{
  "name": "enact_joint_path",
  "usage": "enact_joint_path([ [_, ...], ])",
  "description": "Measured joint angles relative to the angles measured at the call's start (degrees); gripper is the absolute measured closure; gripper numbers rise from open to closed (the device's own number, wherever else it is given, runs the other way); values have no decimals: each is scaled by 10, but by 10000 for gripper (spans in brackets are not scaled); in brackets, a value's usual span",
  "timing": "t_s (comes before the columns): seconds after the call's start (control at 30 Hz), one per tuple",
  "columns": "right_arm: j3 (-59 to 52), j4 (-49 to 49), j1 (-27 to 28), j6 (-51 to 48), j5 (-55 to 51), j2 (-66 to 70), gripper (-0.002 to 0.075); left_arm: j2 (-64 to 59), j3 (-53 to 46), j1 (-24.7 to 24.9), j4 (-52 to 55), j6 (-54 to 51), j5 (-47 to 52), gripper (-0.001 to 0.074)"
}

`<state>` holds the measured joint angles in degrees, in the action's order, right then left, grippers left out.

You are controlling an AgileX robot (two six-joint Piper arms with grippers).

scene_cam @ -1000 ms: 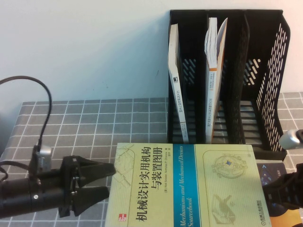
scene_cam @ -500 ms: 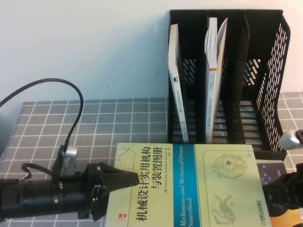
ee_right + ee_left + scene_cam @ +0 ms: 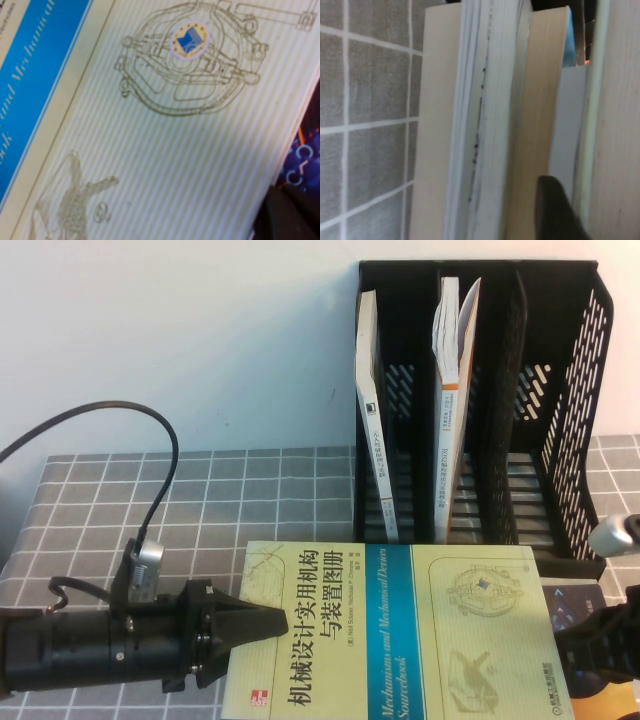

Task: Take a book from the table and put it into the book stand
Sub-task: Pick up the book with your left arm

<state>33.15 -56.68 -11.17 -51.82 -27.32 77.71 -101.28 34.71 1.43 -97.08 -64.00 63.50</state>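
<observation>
High view. Thick pale yellow-green book (image 3: 420, 630) with blue band and black Chinese title: lies flat at the near edge of the grey grid-cloth counter (image 3: 200, 500), in front of the tall black perforated three-slot book stand (image 3: 570, 420). Two thin white-spined books (image 3: 372, 420) lean in the stand's left and middle slots; the right slot looks free. Left tool (image 3: 262, 624): black, pointed at the book's left edge, upper finger over the cover; whether it has actually clamped cannot be told. Right tool (image 3: 600, 632): dark, at the book's right edge above a black-covered book (image 3: 575, 605); its opening cannot be told.

Left wrist view. Page block (image 3: 485, 125) fills the frame except the left third, which shows grid cloth; one dark fingertip (image 3: 555, 210) lies against it.

Right wrist view. Cover line drawings and round blue emblem (image 3: 189, 40).

Handling, judged: heavy, stiff, glossy; grip deep on an edge.
</observation>
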Motion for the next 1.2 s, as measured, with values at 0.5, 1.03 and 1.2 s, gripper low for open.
enact_joint_path([
  [0.5,0,0,0,-13,1,0,729,0,1,0,-1,-8,4,459],
  [1.03,0,67,-1,-22,26,-158,729,89,76,0,25,109,0,540],
  [1.2,0,65,-1,-19,-3,-205,729,124,106,0,39,131,-8,540],
])
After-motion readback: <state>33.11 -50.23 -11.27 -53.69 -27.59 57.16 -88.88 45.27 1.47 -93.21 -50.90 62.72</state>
